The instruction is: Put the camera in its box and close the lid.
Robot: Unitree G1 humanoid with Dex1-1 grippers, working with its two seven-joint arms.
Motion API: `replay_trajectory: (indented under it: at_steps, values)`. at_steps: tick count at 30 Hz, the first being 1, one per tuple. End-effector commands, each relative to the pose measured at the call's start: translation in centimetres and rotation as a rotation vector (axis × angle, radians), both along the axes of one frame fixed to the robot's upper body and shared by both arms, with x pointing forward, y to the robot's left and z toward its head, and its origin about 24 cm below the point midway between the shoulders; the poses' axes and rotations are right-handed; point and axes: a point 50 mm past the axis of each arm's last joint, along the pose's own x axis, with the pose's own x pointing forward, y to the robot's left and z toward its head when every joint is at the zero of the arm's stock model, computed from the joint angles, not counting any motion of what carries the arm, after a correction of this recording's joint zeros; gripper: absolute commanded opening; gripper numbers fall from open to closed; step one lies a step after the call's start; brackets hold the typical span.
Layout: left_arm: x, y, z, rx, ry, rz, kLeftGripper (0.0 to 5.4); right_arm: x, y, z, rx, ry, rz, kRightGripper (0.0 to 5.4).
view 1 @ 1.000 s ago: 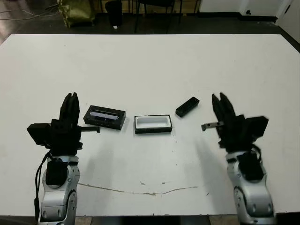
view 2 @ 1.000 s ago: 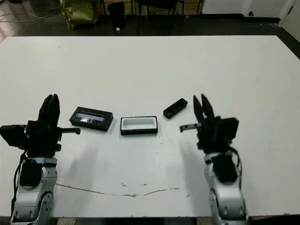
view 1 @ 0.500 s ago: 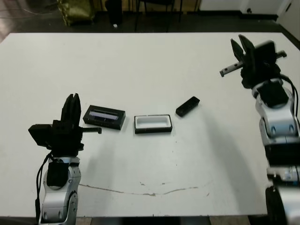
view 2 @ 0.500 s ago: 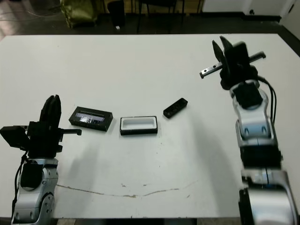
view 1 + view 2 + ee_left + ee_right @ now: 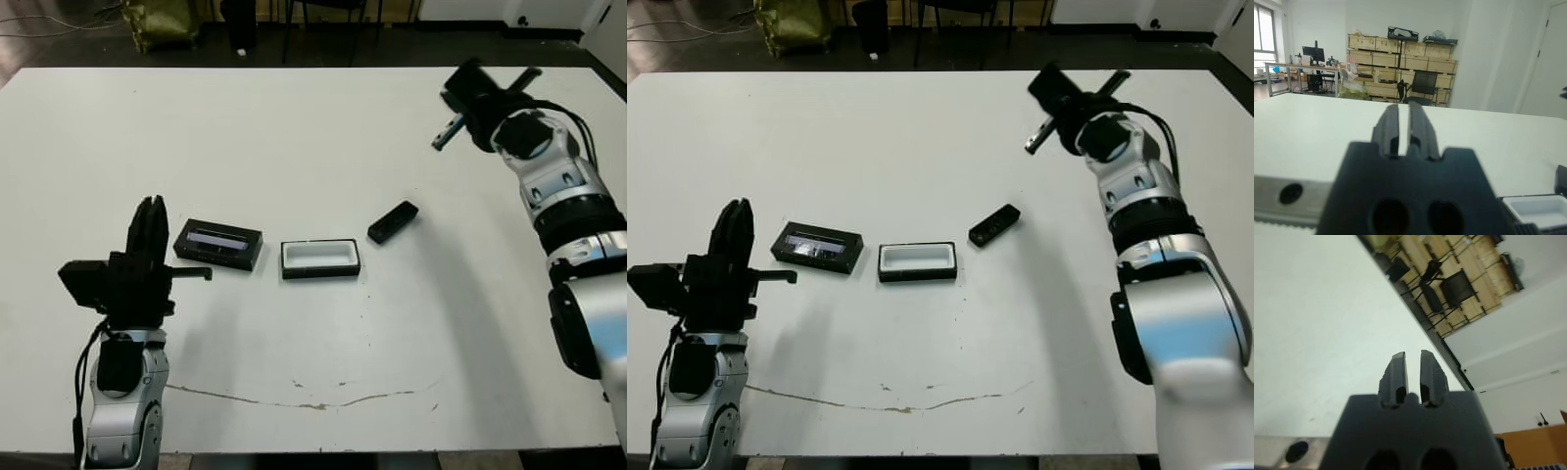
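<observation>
The camera, a slim black bar, lies at an angle on the white table right of centre. Just left of it sits the box, open, showing its white lining. Further left lies the lid, black with a pale grey strip on top. My left gripper stands near the table's front left, a little left of the lid, shut on nothing. My right gripper is raised over the far right of the table, well beyond the camera, also shut and holding nothing.
A thin crack-like mark runs across the table near its front edge. Beyond the far edge are a dark floor, chair legs and an olive bag. The left wrist view catches the box's corner.
My right arm has swung up from the table's front right to the far right and turned its gripper toward the back. The left arm, camera, box and lid have not moved.
</observation>
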Motion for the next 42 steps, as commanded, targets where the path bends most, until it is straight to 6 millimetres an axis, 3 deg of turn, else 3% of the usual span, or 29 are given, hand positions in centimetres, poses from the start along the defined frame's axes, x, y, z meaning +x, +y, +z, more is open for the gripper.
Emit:
replay_trajectory:
  at_steps: [1,15,42]
  values:
    - [-0.3,0.1,-0.8,-0.008,0.047,0.003,0.02,0.0,0.9,-1.1,-0.052,0.073,0.028,0.0]
    - [-0.6,-0.1,-1.0,-0.01,0.057,0.002,0.02,-0.7,3.2,-4.3,-0.131,0.313,0.136,0.0]
    - [-0.5,-0.3,-1.0,-0.003,0.066,-0.008,0.02,-1.8,0.8,-6.4,-0.191,0.528,0.156,0.0]
